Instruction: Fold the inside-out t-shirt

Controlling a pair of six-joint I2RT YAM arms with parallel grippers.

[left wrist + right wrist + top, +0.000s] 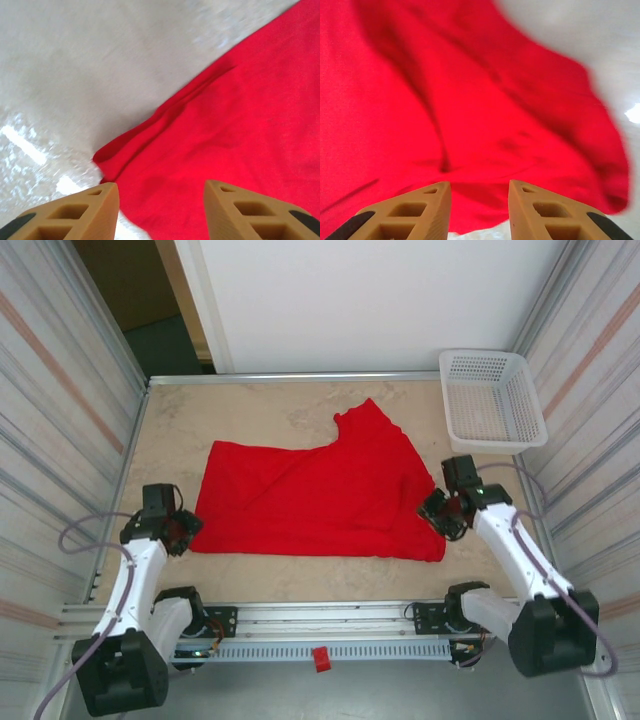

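Tan fingers (pixel 90 210) apart over red t-shirt (pixel 235 135) corner on pale table (pixel 100 60)

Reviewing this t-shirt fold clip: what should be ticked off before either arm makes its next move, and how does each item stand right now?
1. The left gripper is free: fingers apart, nothing between them, at the shirt's near left corner. ok
2. The right gripper is free: fingers apart above the cloth, nothing pinched. ok
3. The t-shirt lies wholly on the table, apart from the basket. ok
4. Cloth flat and square: right side rumpled, one flap pointing toward the far edge. not ok
5. Which face of the cloth is outward: cannot tell
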